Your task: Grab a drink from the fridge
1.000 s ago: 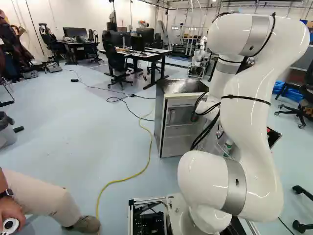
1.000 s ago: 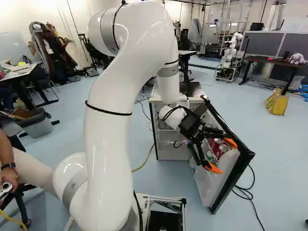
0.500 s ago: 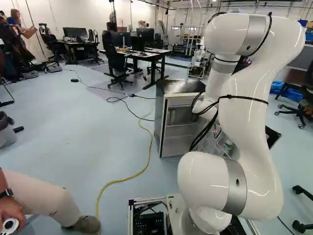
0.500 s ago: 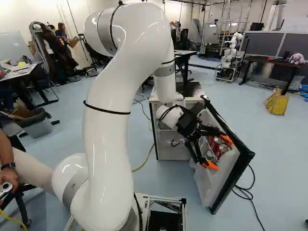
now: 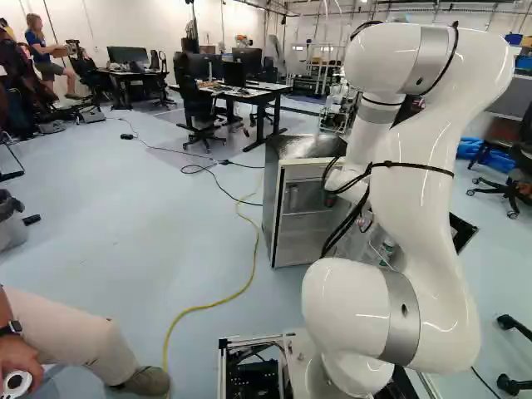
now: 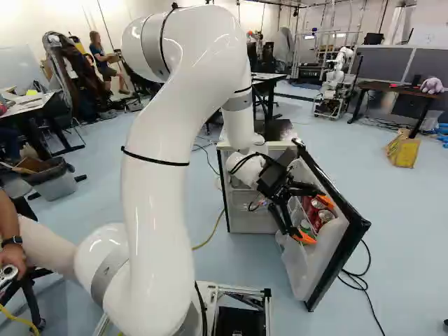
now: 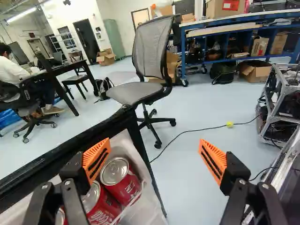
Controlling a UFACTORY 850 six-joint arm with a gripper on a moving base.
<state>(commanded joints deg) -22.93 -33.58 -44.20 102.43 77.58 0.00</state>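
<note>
Wrist view: red cans (image 7: 123,188) beside one pad (image 7: 97,160) of the spread pincer (image 6: 315,220).

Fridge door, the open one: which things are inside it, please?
Inside the door, red cans and something green are visible. The tool covers part, so I cannot count everything.

Fridge (image 5: 272,204): inside partly hidden behind the arm (image 5: 420,208) in both base views.
Door (image 6: 341,245): largely behind the arm in the left base view.
Claw (image 6: 315,220): hidden in the left base view.
Nearest can (image 7: 60,217): mostly hidden, cut off by the wrist view's edge.
Green-topped item (image 6: 305,225): too small to identify.
</note>
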